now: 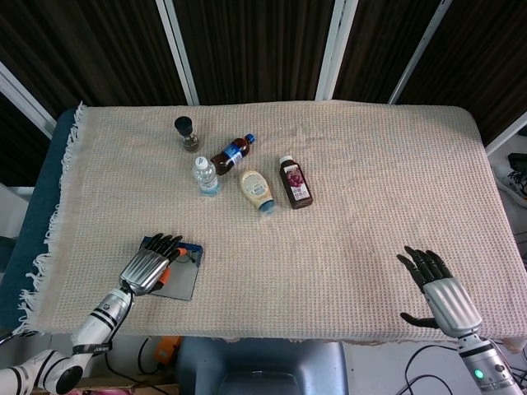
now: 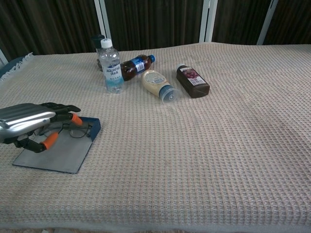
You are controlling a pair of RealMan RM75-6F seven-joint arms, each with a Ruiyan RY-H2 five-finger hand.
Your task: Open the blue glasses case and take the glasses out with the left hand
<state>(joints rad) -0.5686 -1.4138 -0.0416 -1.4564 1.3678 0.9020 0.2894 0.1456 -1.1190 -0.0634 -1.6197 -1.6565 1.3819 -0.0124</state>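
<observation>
At the lower left of the head view, my left robot hand (image 1: 151, 267) lies over the open blue case (image 1: 183, 276), which rests flat on the cloth-covered counter (image 1: 354, 189) near its front edge. From the chest view the same robot hand (image 2: 30, 121) hovers at the left edge of the frame, its dark fingers (image 2: 60, 108) reaching across the case's grey inside (image 2: 60, 154). The glasses (image 2: 73, 130) lie in the case by its raised blue edge, thin dark rims just under my fingertips. Orange pads show on the fingers; I cannot tell whether they pinch the frame or only touch it, so the grip is unclear.

My right robot hand (image 1: 436, 290) sits at the lower right of the head view, palm down near the counter's front edge, fingers spread and holding nothing. It is well apart from the case.

Toward the upper left of the counter stands a water bottle (image 2: 110, 66), upright. Just beside it lie a cola bottle (image 2: 135, 66), a sauce bottle (image 2: 158, 86) and a dark bottle (image 2: 193, 81), all on their sides. A small dark jar (image 1: 188, 133) stands behind them.
</observation>
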